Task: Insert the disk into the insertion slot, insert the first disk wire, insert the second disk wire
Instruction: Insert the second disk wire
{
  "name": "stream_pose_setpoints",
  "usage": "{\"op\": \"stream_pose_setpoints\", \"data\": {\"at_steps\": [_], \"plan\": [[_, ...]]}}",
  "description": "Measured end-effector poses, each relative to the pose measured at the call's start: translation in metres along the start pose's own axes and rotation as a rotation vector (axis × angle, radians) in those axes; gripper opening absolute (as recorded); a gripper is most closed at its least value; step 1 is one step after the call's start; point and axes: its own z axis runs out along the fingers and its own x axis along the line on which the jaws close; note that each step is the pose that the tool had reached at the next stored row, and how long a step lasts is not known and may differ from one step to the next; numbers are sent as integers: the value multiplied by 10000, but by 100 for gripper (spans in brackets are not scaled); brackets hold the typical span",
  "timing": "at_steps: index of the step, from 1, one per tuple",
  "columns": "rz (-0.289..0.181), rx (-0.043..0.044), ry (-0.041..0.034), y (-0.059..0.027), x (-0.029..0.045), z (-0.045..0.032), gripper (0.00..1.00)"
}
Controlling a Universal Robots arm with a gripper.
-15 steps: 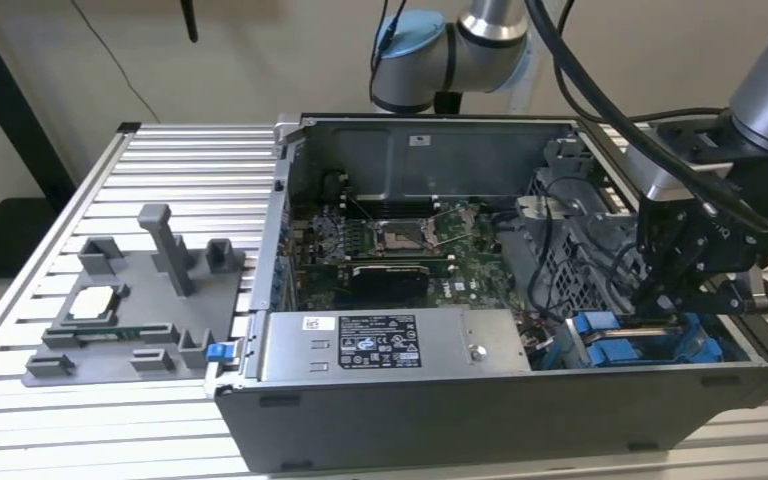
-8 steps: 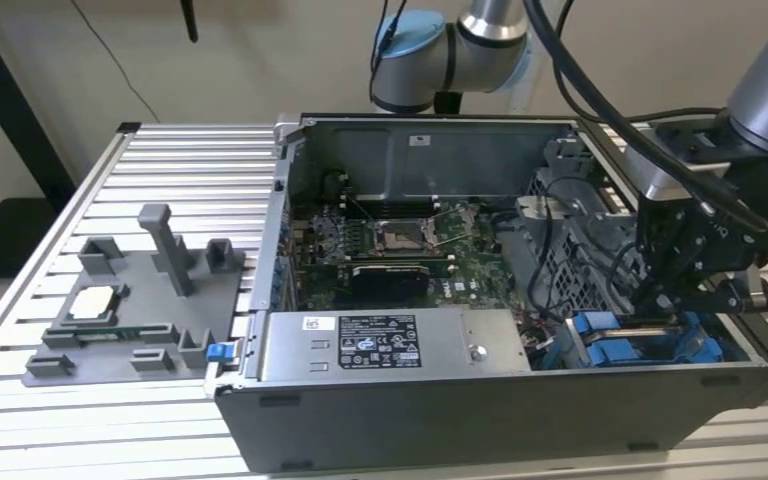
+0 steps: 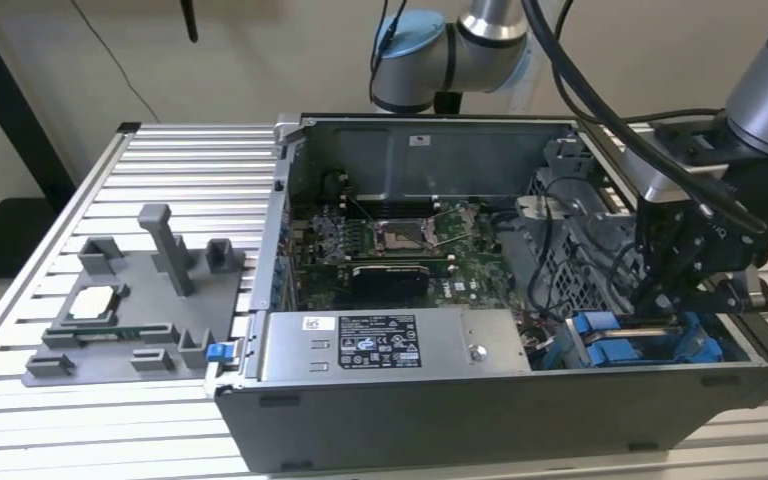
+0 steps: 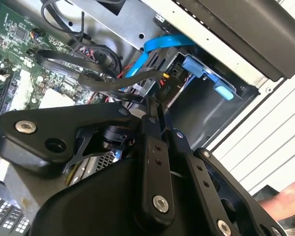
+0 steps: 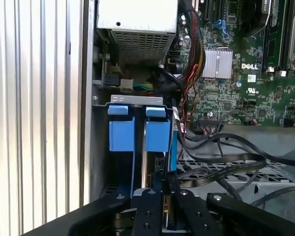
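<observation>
I've got the gripper (image 3: pixel 660 300) down inside the open case (image 3: pixel 491 420), in the corner at about four o'clock of the case in the exterior view. Its jaws are drawn close together, and in both wrist views they seem to pinch the end of a black flat wire (image 5: pixel 221 169) (image 4: pixel 113 82). I can't make out the contact itself, so take the grip as likely rather than certain.

The disk (image 5: pixel 157 136) sits in the slot (image 5: pixel 101 147), seen edge-on, with only its blue bracket facing my first wrist view. A second blue bracket (image 5: pixel 122 135) sits just beside it. In the exterior view the same blue parts (image 3: pixel 618 350) lie right under the gripper, inside the slot's grey walls (image 3: pixel 744 350).

In the first wrist view the gripper (image 5: pixel 164 191) hangs just short of the disk's rear edge. The wire curves away from it over the perforated metal.

In the second wrist view the gripper (image 4: pixel 152 105) points into the slot (image 4: pixel 196 108). A blue ribbon cable (image 4: pixel 162 44) loops beyond it, with a tangle of black and red leads nearby.

In the exterior view the power supply (image 3: pixel 384 345) lies at about eight o'clock in the case and the motherboard (image 3: pixel 384 250) at about ten. Well apart, at nine o'clock from the case, a grey fixture (image 3: pixel 131 300) rests on the slatted table (image 3: pixel 37 400).
</observation>
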Motion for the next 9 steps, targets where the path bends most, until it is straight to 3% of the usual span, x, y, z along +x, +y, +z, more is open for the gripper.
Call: {"op": "stream_pose_setpoints", "data": {"at_steps": [9], "plan": [[-40, 2, -1, -1, 2, 61, 0]]}}
